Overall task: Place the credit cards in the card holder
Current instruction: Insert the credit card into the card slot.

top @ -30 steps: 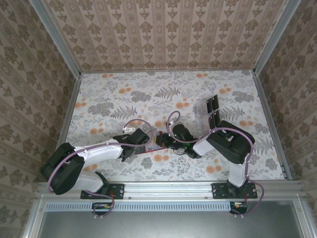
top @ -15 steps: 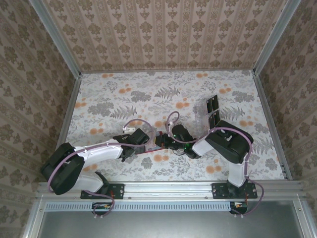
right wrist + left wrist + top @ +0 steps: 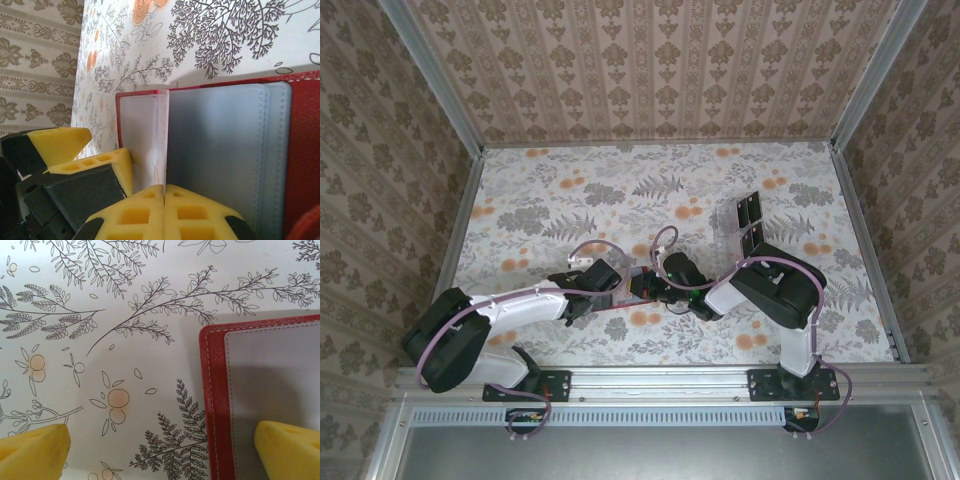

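The red card holder (image 3: 302, 150) lies open on the flowered table, its grey clear pockets (image 3: 215, 150) facing up. My right gripper (image 3: 164, 187) is shut on a thin pale pocket leaf (image 3: 163, 135), held edge-on over the holder's middle fold. My left gripper (image 3: 160, 450) is open wide and straddles the holder's left edge (image 3: 212, 400). One of its yellow fingers (image 3: 287, 447) is over the grey inner panel and the other is over bare table. From above, both grippers meet at the holder (image 3: 632, 292) near the table's front middle.
A clear rack with black panels (image 3: 748, 225) stands behind the right arm. Patterned walls close the table on three sides. The left gripper's fingers (image 3: 65, 145) sit close beside the right gripper.
The right wrist has edged slightly left toward the left gripper. The left arm has stayed in place.
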Tool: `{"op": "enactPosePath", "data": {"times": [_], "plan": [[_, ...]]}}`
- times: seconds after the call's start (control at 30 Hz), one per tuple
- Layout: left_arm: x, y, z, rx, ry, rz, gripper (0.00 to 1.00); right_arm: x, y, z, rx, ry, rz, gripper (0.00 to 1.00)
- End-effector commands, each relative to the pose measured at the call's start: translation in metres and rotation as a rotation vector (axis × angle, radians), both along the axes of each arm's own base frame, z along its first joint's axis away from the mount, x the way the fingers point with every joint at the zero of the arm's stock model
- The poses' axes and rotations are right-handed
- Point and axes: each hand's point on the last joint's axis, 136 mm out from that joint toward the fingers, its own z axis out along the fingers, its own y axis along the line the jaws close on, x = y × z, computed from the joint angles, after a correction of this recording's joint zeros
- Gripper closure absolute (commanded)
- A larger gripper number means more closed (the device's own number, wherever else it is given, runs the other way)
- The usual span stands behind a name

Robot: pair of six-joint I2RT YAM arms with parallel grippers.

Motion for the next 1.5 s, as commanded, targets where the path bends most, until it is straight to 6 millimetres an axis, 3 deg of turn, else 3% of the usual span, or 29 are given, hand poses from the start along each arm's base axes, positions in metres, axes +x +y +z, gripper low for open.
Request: {"op": "enactPosePath", "data": {"times": [0.0, 0.57, 1.17, 1.47], "plan": [[-0.015, 0.017, -0.014, 0.073, 0.067, -0.008, 0.0, -0.006, 0.003, -0.008, -0.003, 0.026, 0.012, 1.0], [-0.009, 0.026, 0.01, 0.073, 0.0, 0.034, 0.0, -0.01, -0.01, -0.024, -0.07, 0.092, -0.031, 1.0], [-0.018, 0.032, -0.011, 0.076, 0.06, 0.075, 0.0, -0.018, -0.015, -0.026, -0.134, 0.153, -0.02, 1.0], [-0.02, 0.033, -0.014, 0.078, 0.066, 0.075, 0.0, -0.015, -0.006, -0.026, -0.122, 0.154, 0.001, 1.0]]}}
